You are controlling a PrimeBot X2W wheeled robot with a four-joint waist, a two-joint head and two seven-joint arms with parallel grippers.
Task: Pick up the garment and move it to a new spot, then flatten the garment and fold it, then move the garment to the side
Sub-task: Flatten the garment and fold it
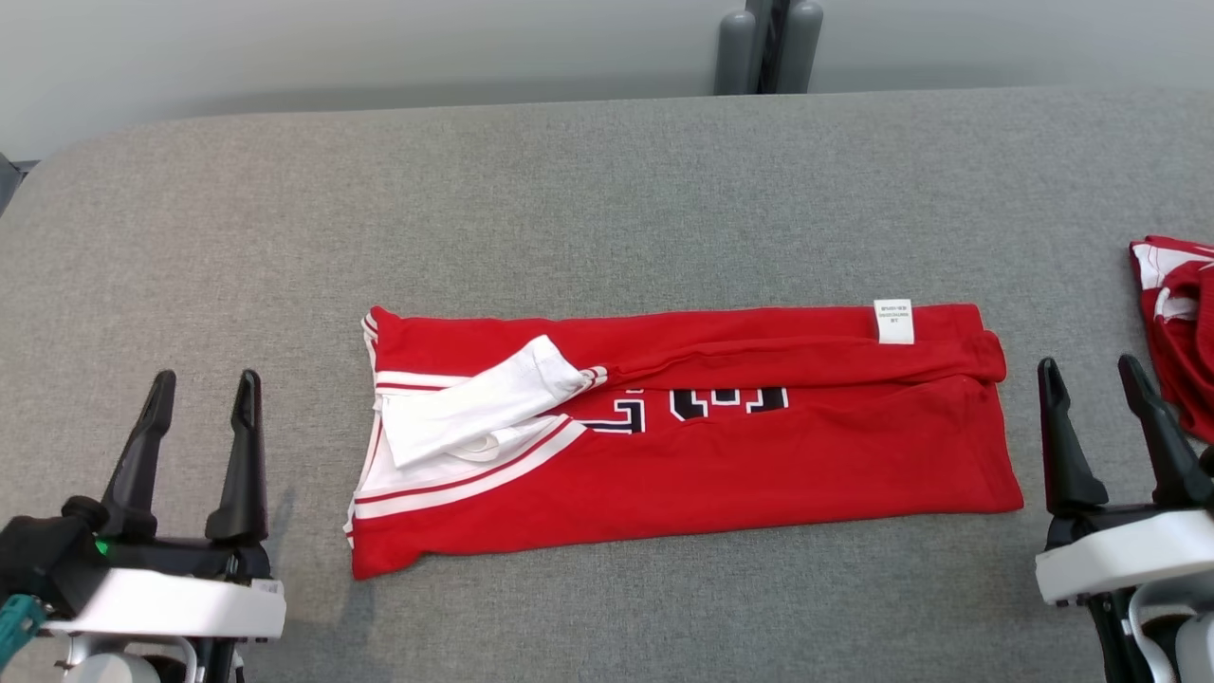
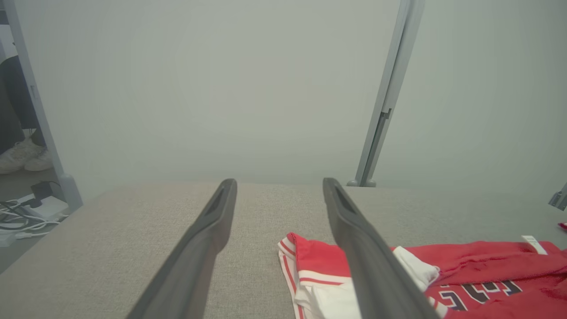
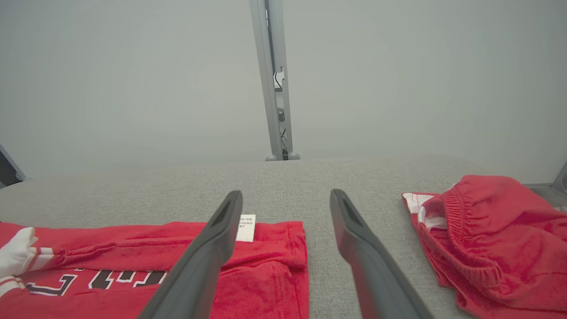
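Note:
A red garment (image 1: 740, 455) with white trim and dark lettering lies folded lengthwise in the middle of the grey table (image 1: 607, 190). A white sleeve (image 1: 474, 403) is tucked over its left end, and a small white label (image 1: 892, 321) shows at its far right corner. My left gripper (image 1: 201, 398) stands open near the table's front left, clear of the garment's left edge (image 2: 305, 274). To the right of the garment's right end (image 3: 274, 266), my right gripper (image 1: 1091, 384) is open with nothing between its fingers.
A second red garment (image 1: 1181, 323) with white trim lies bunched at the table's right edge, close to my right gripper; its gathered waistband (image 3: 487, 230) shows in the right wrist view. A grey post (image 1: 768, 43) stands behind the table. Cables and a person's shoes (image 2: 22, 157) are on the floor at left.

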